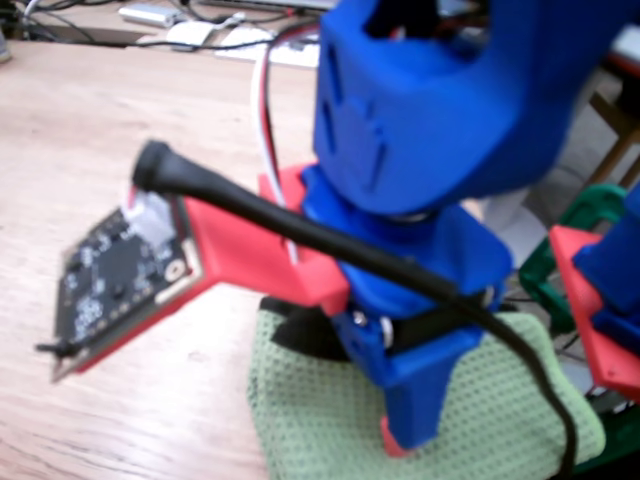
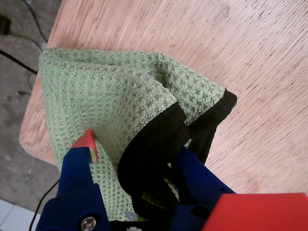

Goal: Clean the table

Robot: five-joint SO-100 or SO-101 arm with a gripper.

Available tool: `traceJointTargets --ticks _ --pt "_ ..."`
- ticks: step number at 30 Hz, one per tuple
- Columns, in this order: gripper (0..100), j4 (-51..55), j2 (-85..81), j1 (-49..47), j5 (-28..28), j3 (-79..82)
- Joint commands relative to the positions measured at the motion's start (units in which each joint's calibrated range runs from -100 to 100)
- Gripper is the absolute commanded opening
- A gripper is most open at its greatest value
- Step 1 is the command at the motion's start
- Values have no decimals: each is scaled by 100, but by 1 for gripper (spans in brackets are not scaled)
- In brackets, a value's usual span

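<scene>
The table [image 1: 80, 120] is a light reddish-brown wooden top; in the wrist view [image 2: 240, 57] its rounded corner lies at the lower left. A green waffle-weave cloth [image 2: 106, 91] with a black hem lies bunched near that corner, and also shows in the fixed view [image 1: 320, 410]. My blue gripper [image 2: 137, 149] reaches down onto it. One finger with a red tip [image 2: 89, 143] presses on the cloth, and the other finger [image 2: 199, 173] is on the far side of a raised fold. The fold lies loose between them. In the fixed view the gripper [image 1: 410, 425] stands on the cloth.
Cables and white devices [image 1: 190, 35] lie along the table's far edge. A second red and blue assembly [image 1: 610, 300] and a green clamp [image 1: 590, 215] stand at the right. Grey floor [image 2: 19, 48] shows beyond the table edge in the wrist view.
</scene>
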Motion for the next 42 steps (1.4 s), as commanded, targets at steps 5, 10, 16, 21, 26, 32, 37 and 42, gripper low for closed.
traceJointTargets --ticks 5,10,16,21,26,32,37,42 --pt "28 74 -827 940 0 -153" --pt "28 82 -1188 737 0 -153" --pt "27 99 -2526 940 357 -144" --pt "13 148 -5330 1938 293 149" --pt "1 1109 -6539 2835 298 1980" --pt "1 1059 -8023 2700 337 4302" --pt "2 985 -10047 2717 366 5717" --pt "1 370 -10664 2852 366 7369"
